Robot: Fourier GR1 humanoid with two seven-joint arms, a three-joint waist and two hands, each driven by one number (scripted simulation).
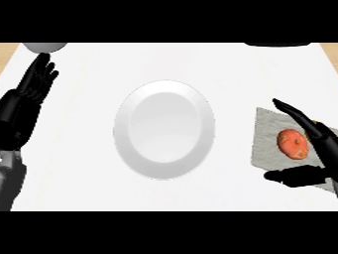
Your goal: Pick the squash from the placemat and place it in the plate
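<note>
One open right hand (337, 159) around squash (291, 144)

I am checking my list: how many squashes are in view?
1. The squash lies on the placemat at the right, between the thumb and fingers of the right hand. No other shows.

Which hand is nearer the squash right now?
Right. The right hand is open around the squash, fingers and thumb either side. The left hand rests open far left, beyond the plate.
</note>
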